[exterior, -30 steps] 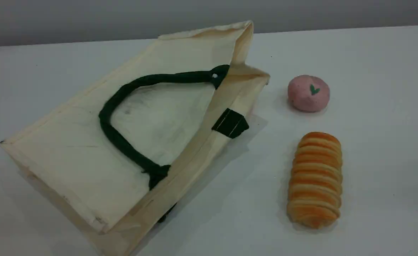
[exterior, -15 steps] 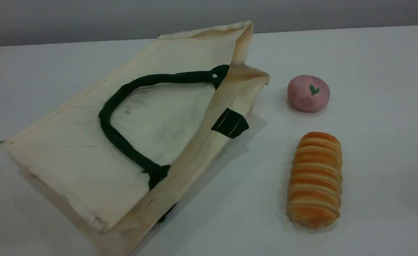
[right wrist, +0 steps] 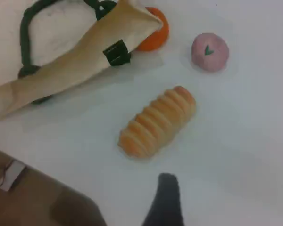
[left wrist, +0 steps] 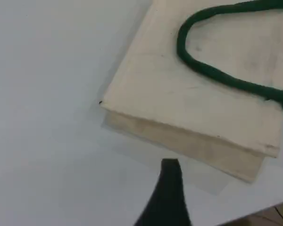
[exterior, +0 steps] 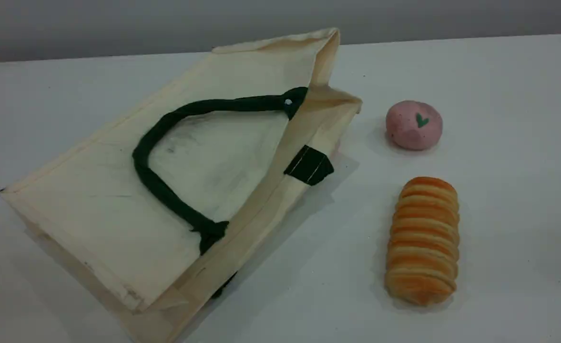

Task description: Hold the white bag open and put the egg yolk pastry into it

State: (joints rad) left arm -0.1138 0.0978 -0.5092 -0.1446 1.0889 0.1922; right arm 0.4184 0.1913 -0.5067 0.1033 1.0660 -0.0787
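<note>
Your table [exterior: 499, 71] is white and carries everything in view. The white bag [exterior: 118, 205] lies flat on its side. It is ahead of your left gripper [left wrist: 170, 169] and spreads up and to the right of it in the left wrist view. The bag's side edge is the part nearest that fingertip, just beyond it and not touching. The dark green rope handle [left wrist: 217, 75] curls across the upper panel, further ahead and to the right of the fingertip.

Only one dark fingertip of the left gripper shows. It hangs over bare table with nothing in it, and its jaws stand spread wide.

Your right gripper [right wrist: 167, 181] also shows a single fingertip above bare table, with jaws wide apart and nothing held. Directly ahead of it, a little to the left, lies a ridged golden bread roll [right wrist: 158, 122], near the fingertip but clear of it. Further ahead and to the right sits a pink ball [right wrist: 210, 51] with a green heart mark, well apart from the roll.

Ahead and to the left of the right gripper is the bag's mouth end, with a dark green tab [right wrist: 116, 52] on its edge. An orange fruit [right wrist: 155, 37] sits just behind that edge and is partly covered by the fabric.

You cannot tell from these views where the egg yolk pastry is.
</note>
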